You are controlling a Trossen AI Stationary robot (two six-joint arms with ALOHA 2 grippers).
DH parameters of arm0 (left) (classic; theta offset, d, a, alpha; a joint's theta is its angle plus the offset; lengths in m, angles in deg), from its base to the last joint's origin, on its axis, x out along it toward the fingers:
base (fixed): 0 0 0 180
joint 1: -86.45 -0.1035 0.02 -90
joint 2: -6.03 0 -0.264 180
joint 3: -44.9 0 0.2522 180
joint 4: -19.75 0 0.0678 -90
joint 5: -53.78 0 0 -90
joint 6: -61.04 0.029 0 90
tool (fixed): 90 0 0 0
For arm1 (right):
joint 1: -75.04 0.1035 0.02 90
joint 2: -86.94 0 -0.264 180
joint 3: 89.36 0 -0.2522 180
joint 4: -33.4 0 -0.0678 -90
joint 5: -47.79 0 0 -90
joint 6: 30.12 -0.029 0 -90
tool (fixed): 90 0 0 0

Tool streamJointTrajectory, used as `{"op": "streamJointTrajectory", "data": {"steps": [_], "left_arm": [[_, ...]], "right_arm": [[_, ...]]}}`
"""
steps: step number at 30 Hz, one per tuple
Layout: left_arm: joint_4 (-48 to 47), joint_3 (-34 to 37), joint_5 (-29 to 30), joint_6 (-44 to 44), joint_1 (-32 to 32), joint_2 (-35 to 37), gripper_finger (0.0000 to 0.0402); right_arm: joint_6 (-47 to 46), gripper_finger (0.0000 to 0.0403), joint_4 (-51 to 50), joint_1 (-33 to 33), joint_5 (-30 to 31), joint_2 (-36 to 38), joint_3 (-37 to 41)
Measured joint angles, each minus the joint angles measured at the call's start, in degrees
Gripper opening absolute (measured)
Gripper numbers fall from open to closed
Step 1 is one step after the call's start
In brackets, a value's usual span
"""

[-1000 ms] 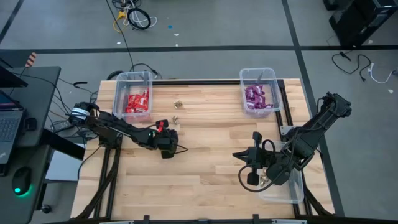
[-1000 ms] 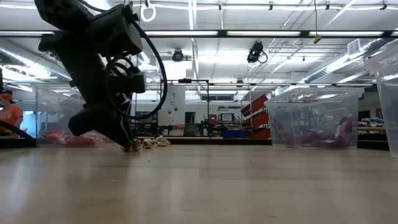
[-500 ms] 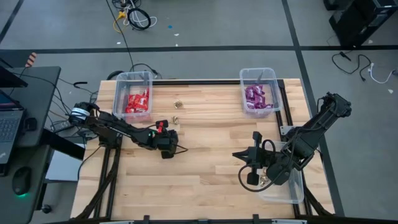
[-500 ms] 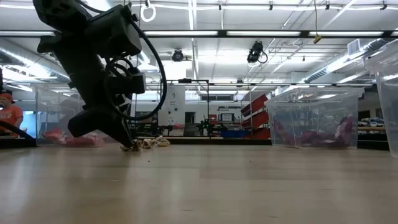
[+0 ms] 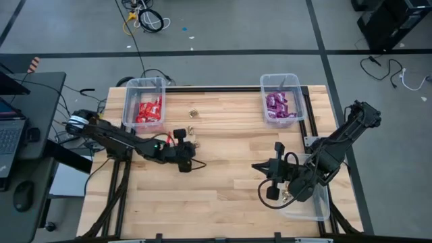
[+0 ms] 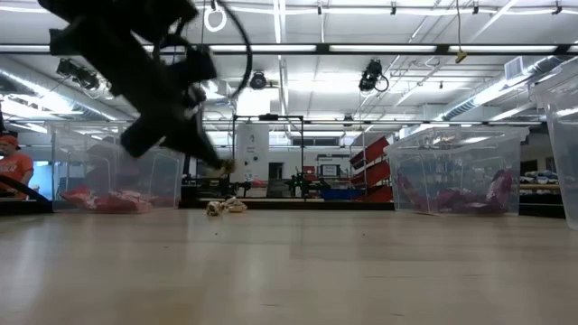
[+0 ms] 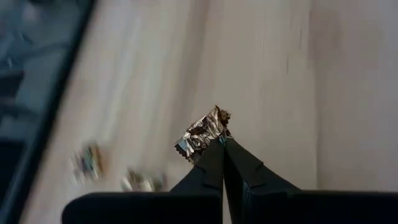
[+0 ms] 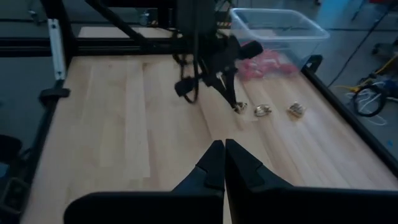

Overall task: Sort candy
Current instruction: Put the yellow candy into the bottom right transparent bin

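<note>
My left gripper (image 7: 222, 144) is shut on a gold foil-wrapped candy (image 7: 202, 132), which hangs above the table left of its middle (image 5: 196, 143). In the low view the piece (image 6: 220, 166) shows well clear of the wood. Two more gold candies (image 8: 262, 110) (image 8: 296, 109) lie on the table just beyond it, toward the far edge. Red candy fills the far-left bin (image 5: 145, 108), purple candy the far-right bin (image 5: 281, 104). My right gripper (image 8: 224, 146) hovers shut and empty over the table's near right (image 5: 268, 194). My left gripper pinches the gold candy by one end of its foil wrapper (image 7: 214, 138) between the tips of its two fingers. The fingers slant downward from the table's left. The candy sticks out past the fingertips, lifted clear of the table.
A clear bin (image 5: 312, 202) stands at the table's near right edge beside my right arm. Bare wood lies between the two arms and along the near edge. Black frame rails run along the table's far and right sides.
My left gripper has gone up from the table and tipped nearer to level, taking the gold candy with it. The candy lay on the wood beside the other two; now it hangs clear. Those two have stayed in place.
</note>
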Motion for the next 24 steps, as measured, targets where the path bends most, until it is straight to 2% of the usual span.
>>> {"op": "streamJointTrajectory", "data": {"steps": [3,6,9,13,20,24], "left_arm": [[5.6,0.0,-0.1,5.7,0.4,3.9,0.0],[10.9,0.0,-4.3,12.3,0.5,7.8,0.0],[17.1,0.0,-12.0,18.5,0.6,11.2,0.0],[24.9,-0.1,-26.5,24.7,0.6,14.1,0.0],[33.5,0.0,-49.6,31.4,0.5,15.3,0.0],[35.2,-0.1,-55.4,32.0,0.2,15.3,0.0]], "right_arm": [[0.8,0.0,1.4,-0.7,0.9,-0.2,1.1],[3.0,0.0,3.0,-1.4,2.1,-0.7,2.6],[5.7,0.0,5.0,-2.5,3.2,-1.4,3.5],[13.1,0.0001,11.2,-4.8,3.0,-2.8,4.4],[32.5,0.0013,29.8,-8.4,-4.1,-6.6,4.8],[40.5,0.0033,41.1,-10.2,-9.3,-9.3,4.8]]}}
